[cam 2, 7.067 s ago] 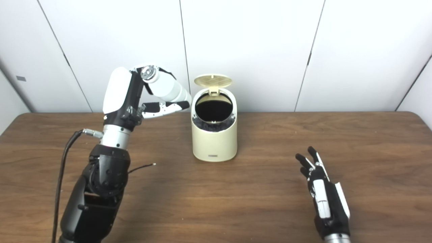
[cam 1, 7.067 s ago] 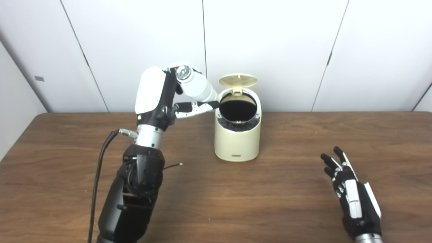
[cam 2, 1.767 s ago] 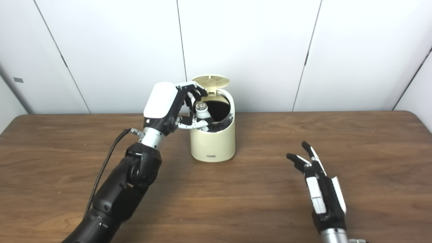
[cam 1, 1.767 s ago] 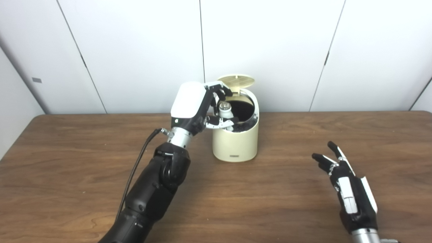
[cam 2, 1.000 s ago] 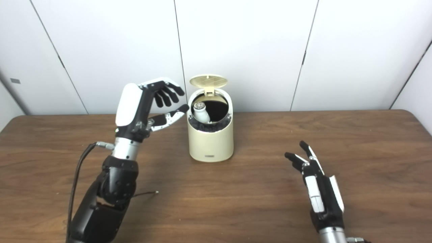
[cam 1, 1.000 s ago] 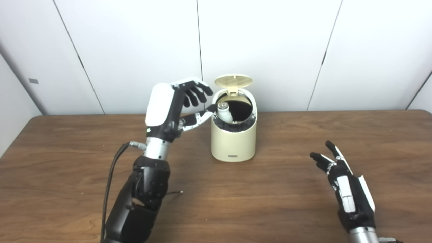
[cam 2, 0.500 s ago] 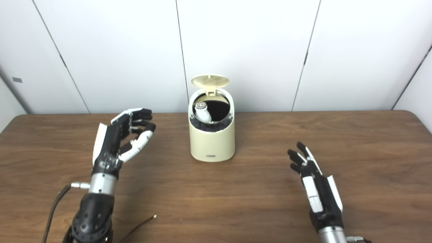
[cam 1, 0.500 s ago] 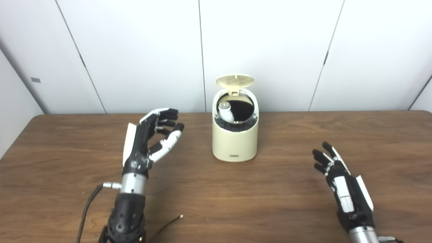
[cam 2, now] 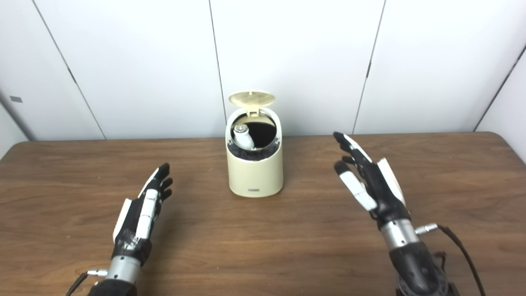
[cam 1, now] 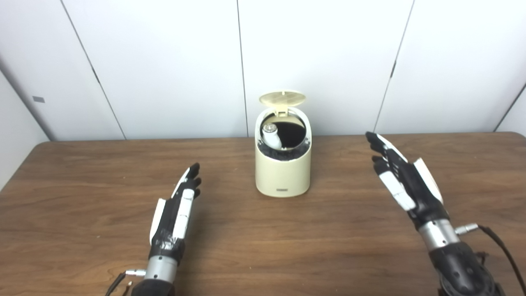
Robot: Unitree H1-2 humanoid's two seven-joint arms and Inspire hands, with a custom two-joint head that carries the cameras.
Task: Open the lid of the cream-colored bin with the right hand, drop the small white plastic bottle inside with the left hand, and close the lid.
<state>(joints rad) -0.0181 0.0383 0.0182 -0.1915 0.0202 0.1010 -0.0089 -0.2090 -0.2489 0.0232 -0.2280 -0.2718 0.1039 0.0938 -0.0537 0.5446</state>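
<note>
Brown wood-grain worktop (cam 1: 287, 242) spanning the lower frame; cream-colored bin (cam 1: 282, 176) standing upright on it, centre frame, toward the far edge.

Left hand (cam 1: 174, 216), right hand (cam 1: 404, 181) empty, outstretched

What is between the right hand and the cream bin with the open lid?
Only bare table. In both eye views, nothing stands between the right hand and the cream bin.
</note>
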